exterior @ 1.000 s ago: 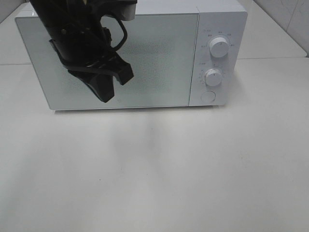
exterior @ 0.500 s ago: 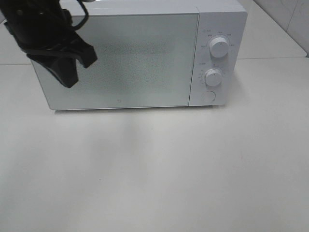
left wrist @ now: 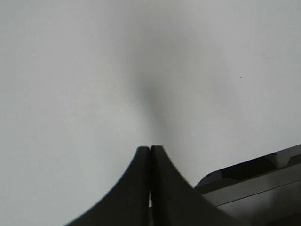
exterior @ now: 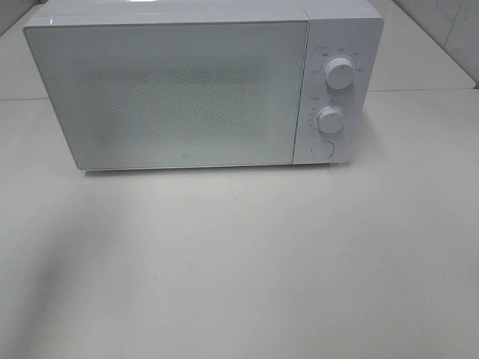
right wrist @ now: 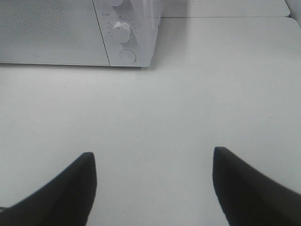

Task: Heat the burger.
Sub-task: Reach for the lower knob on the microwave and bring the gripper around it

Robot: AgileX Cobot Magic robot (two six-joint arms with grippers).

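we see the microwave (exterior: 168,93) shut on the worktop (exterior: 247,262); our left tool (left wrist: 150,149) is pinched together, empty, and our right tool (right wrist: 153,153) is spread wide.

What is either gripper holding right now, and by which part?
Nothing. The left gripper is shut empty; the right gripper is open over the table.

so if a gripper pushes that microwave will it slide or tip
Probably neither easily: the microwave is a wide, low box sitting flat on the table, so tipping looks unlikely. It is likely heavy and stiff, so a light push may not shift it. The smooth table could let it slide under a firm shove.
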